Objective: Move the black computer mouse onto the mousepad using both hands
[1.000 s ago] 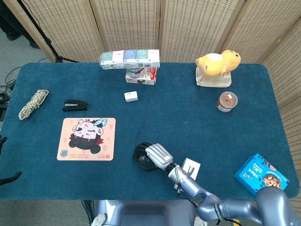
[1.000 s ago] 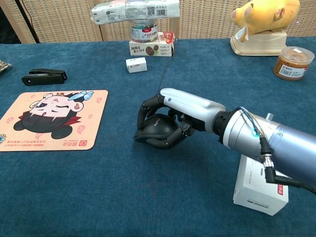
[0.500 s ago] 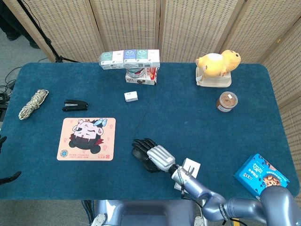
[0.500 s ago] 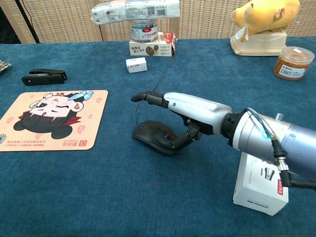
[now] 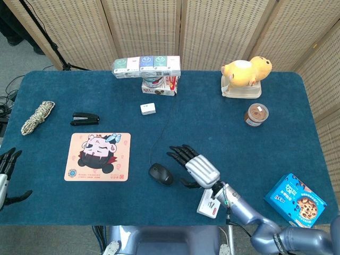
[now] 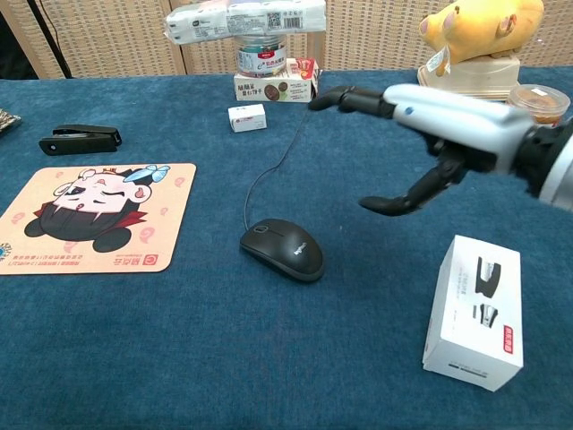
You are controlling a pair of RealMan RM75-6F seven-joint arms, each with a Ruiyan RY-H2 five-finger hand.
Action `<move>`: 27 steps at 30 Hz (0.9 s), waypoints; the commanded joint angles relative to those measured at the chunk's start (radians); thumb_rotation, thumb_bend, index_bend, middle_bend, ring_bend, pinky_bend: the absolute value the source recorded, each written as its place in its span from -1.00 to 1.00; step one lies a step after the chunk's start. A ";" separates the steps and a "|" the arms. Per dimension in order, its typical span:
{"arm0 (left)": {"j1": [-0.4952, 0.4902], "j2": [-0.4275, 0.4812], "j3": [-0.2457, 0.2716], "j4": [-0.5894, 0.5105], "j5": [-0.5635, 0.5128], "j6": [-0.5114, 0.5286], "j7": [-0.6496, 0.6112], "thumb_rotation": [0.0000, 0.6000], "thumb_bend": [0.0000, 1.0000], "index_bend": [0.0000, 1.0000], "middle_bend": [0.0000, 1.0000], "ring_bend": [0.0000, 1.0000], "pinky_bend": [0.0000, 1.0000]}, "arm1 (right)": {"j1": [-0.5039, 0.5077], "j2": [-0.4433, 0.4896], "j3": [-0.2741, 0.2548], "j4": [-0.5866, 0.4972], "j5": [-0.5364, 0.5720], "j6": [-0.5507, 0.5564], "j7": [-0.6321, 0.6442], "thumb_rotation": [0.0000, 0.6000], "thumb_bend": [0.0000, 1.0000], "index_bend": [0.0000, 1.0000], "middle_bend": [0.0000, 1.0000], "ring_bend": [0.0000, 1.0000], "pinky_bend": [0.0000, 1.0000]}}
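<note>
Black computer mouse [image 6: 283,248] lies on the blue worktop [image 5: 276,154], just right of the mousepad [image 5: 98,156] and not on it; nothing touches it. Its thin cable [image 6: 273,159] runs back toward the far stack of boxes. Right hand [image 5: 195,167] is raised above the cloth, right of the mouse and clear of it, fingers [image 6: 345,97] spread and extended, thumb hanging apart below, holding nothing. Left hand [image 5: 6,169] shows only at the left edge of the head view, over the worktop's near-left corner, fingers apart, nothing in it. Mousepad is pinkish with a cartoon face, flat, near-left area. Black stapler [image 5: 84,118] sits just beyond the mousepad; coil of rope [image 5: 37,117] further left near the edge. Small white box [image 5: 148,109] behind the mouse, mid-worktop. Long pack of tissues [image 5: 146,66] rests atop a tin and carton at the far edge. Yellow plush toy [image 5: 246,71] sits on a cream container, far right; a brown-lidded jar [image 5: 256,115] just in front of it. White carton [image 6: 474,310] stands near the right forearm; blue cookie box [image 5: 295,196] at the near-right corner.
</note>
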 commanded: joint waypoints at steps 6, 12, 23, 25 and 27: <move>-0.173 -0.019 0.021 0.106 0.231 -0.106 -0.053 1.00 -1.00 -1.00 -1.00 -1.00 -1.00 | -0.178 0.262 -0.056 -0.106 -0.008 0.189 -0.128 1.00 -1.00 -1.00 -1.00 -1.00 -1.00; -0.314 -0.052 0.021 0.121 0.328 -0.210 -0.112 1.00 -1.00 -1.00 -1.00 -1.00 -1.00 | -0.296 0.320 -0.087 -0.052 0.055 0.272 -0.112 1.00 -1.00 -1.00 -1.00 -1.00 -1.00; -0.532 -0.212 -0.030 0.071 0.327 -0.437 0.012 1.00 -1.00 -1.00 -1.00 -1.00 -1.00 | -0.449 0.355 -0.122 0.025 0.072 0.366 0.023 1.00 -1.00 -1.00 -1.00 -1.00 -1.00; -0.564 -0.250 -0.043 0.077 0.300 -0.483 0.048 1.00 -1.00 -1.00 -1.00 -1.00 -0.98 | -0.466 0.358 -0.117 0.031 0.071 0.380 0.047 1.00 -1.00 -1.00 -1.00 -1.00 -1.00; -0.594 -0.288 -0.054 0.084 0.280 -0.520 0.076 1.00 -1.00 -0.99 -1.00 -1.00 -0.95 | -0.479 0.362 -0.110 0.031 0.071 0.393 0.068 1.00 -1.00 -1.00 -1.00 -1.00 -1.00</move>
